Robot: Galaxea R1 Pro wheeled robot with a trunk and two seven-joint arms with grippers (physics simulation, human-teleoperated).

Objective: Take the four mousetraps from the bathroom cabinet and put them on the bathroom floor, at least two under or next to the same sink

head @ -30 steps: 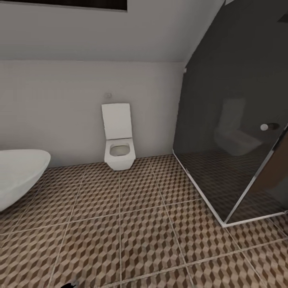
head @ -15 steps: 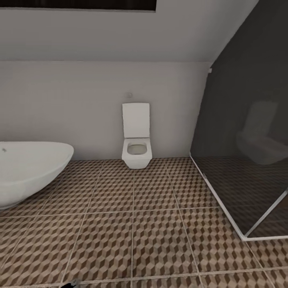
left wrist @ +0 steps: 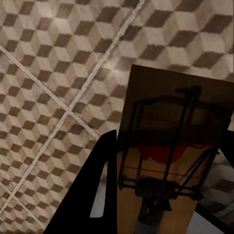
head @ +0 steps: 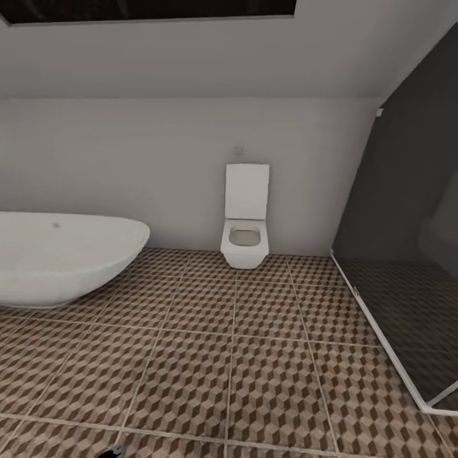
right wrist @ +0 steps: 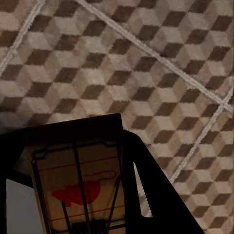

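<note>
mousetraps, one (left wrist: 170,156) clamped in the left gripper (left wrist: 161,195), another (right wrist: 80,175) in the right gripper (right wrist: 78,195), look light, stiff and thin, best pinched by the board edges, clear of the wire.

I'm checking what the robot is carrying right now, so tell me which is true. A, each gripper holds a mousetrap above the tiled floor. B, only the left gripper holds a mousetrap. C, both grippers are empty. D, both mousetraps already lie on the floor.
A: the left gripper holds one mousetrap and the right gripper another mousetrap, with the bathroom floor beyond.
</note>
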